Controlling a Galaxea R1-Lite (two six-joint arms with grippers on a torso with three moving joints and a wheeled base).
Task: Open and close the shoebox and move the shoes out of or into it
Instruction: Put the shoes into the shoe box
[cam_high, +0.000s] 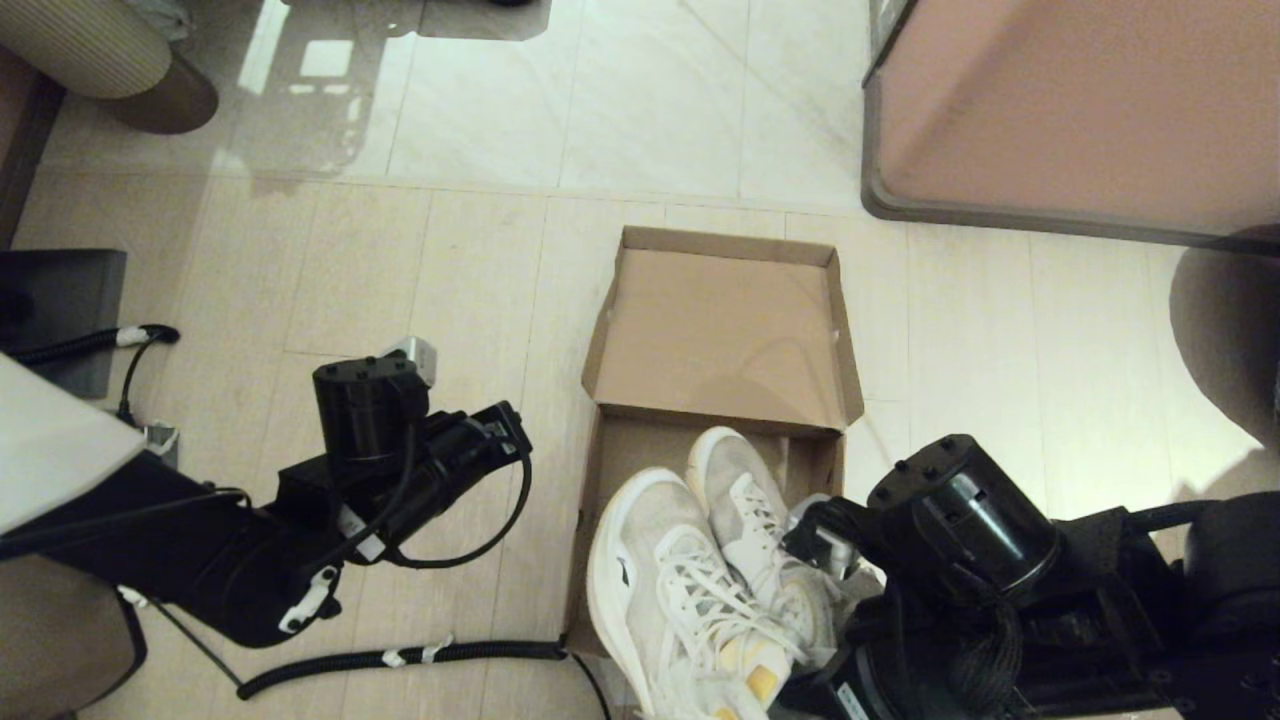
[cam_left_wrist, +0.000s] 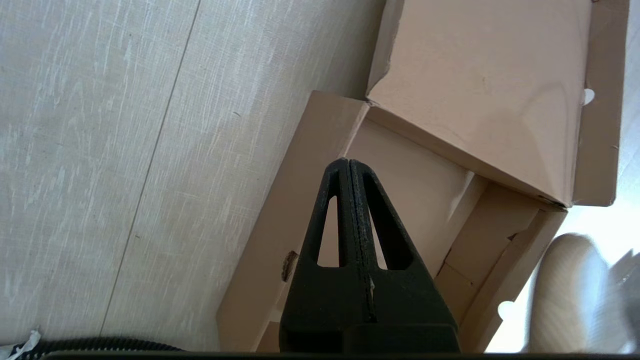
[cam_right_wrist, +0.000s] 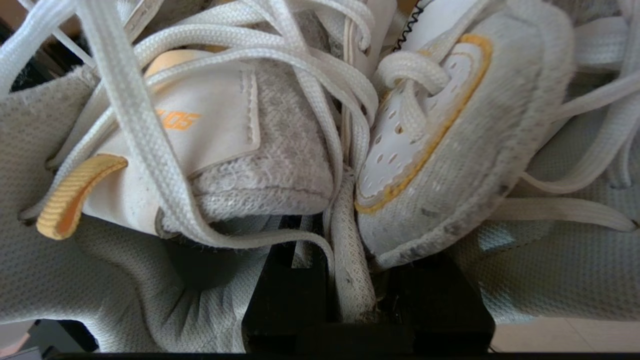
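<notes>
Above the open shoebox (cam_high: 722, 340), the right gripper (cam_right_wrist: 350, 280) pinches both shoes (cam_high: 700, 560) by their inner collars to carry them together, while the left gripper (cam_left_wrist: 350, 170) waits beside it, closed and empty.

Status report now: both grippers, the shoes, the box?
Right gripper shut on both shoes' collars, over open shoebox. Left gripper shut, empty, beside the box's left wall. Nothing in the way seen.
</notes>
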